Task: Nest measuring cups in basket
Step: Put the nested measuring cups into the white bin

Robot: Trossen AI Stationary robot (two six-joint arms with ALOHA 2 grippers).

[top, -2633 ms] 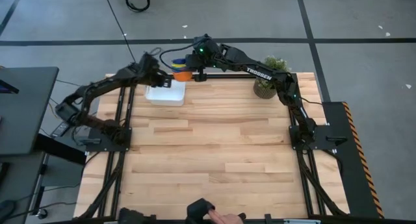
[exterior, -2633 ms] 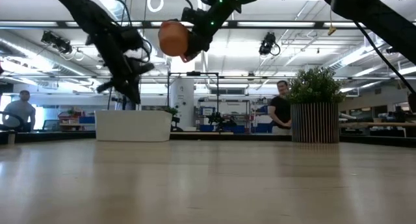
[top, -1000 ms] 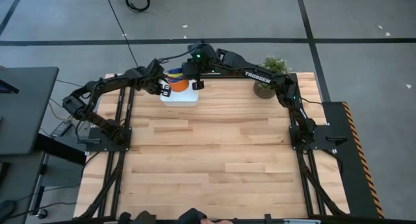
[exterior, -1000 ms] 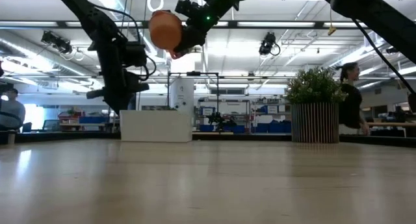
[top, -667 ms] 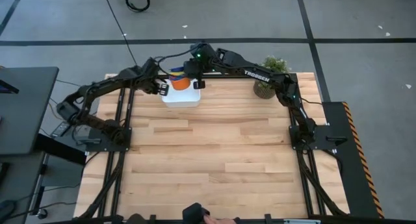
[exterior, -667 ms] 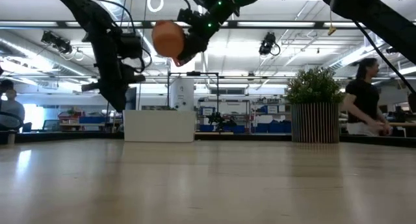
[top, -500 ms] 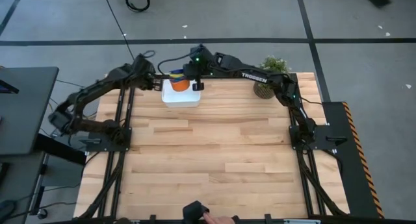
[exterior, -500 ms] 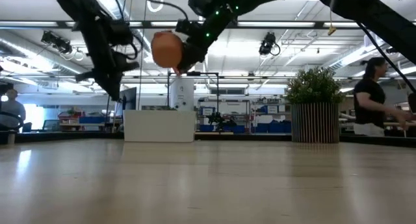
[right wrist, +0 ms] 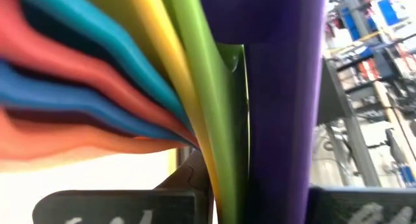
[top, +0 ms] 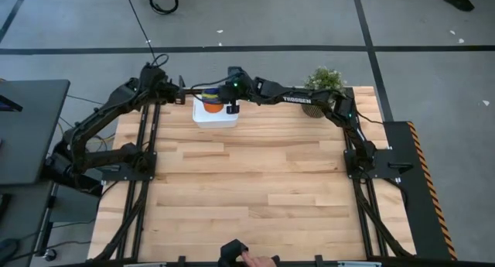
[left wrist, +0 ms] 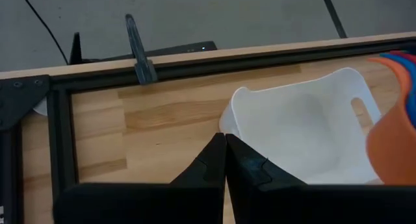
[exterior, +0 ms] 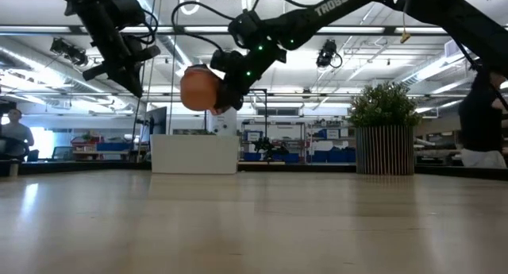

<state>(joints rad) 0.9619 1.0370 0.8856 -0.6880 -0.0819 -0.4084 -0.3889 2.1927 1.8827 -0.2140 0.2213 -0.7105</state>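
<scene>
The measuring cups form one nested stack with the orange cup [top: 213,107] outermost. My right gripper [top: 230,104] is shut on the stack and holds it just above the white basket [top: 216,118], which stands on its base near the table's far edge. The low view shows the orange bowl [exterior: 200,90] hanging above the basket [exterior: 194,153]. In the right wrist view the fanned handles [right wrist: 130,74] show red, blue, orange, yellow, green and purple. My left gripper [top: 179,93] is shut with nothing in it. It is raised beyond the basket's left end, near the far-left corner. My right gripper pinches the stack by its flat handles [right wrist: 224,152], which lie bunched and fanned between the two fingers [right wrist: 123,208]. The fingers come from the table's right, slanting down. The stack is lifted clear, its bowls toward the table's left and over the basket.
A potted plant [top: 315,97] stands at the far right of the table. A person's hand [top: 259,261] shows at the near edge. People move in the room behind the table [exterior: 16,139]. Bare wood lies between the basket and the near edge.
My right gripper has come down with the stack toward the basket, tipping to point more steeply down. My left gripper, still shut, has risen and drawn back from the basket's left end toward the far-left corner. The basket has shifted a little toward the table's right.
</scene>
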